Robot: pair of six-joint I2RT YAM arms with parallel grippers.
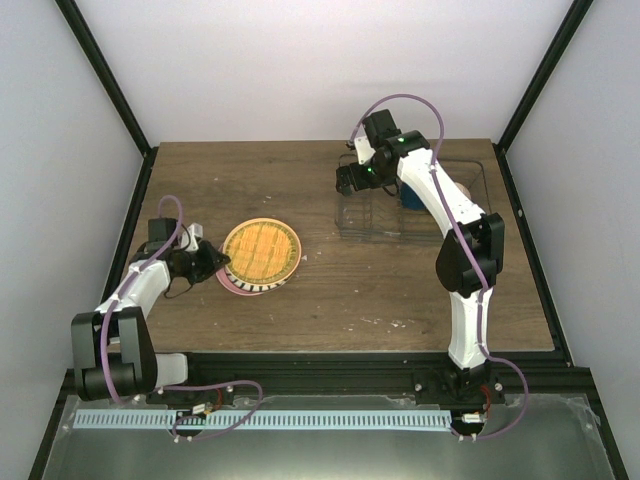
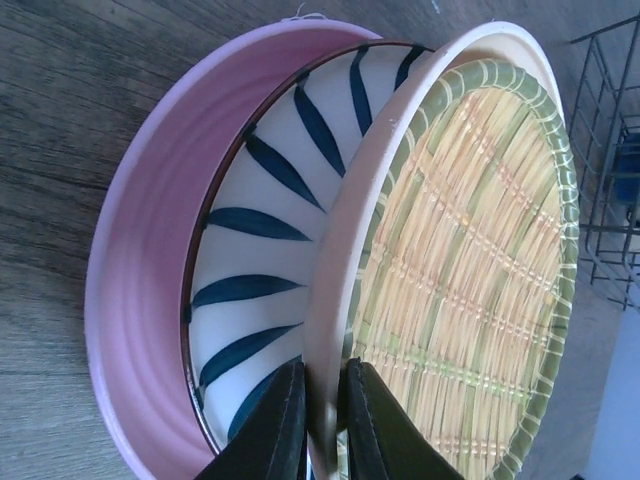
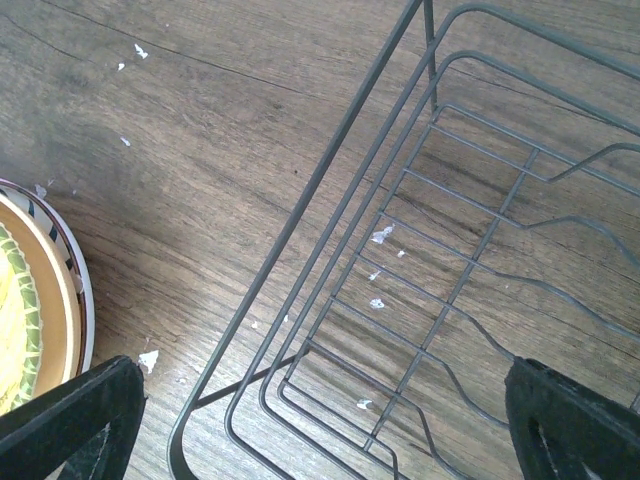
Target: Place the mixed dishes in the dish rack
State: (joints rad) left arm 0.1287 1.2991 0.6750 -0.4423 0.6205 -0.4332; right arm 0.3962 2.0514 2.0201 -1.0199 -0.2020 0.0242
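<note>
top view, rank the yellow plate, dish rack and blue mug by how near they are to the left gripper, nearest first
1. yellow-orange plate: right at the left gripper, which is shut on its rim.
2. dish rack: well off to the right, its left wall the closest part.
3. dark blue mug: within the rack's outline, beyond that left wall, so farthest.

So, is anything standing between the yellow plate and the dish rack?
On the table, nothing visible: bare wood lies between the yellow plate and the dish rack. But the right claw hangs open above the rack's left end, where the plate would likely enter.
</note>
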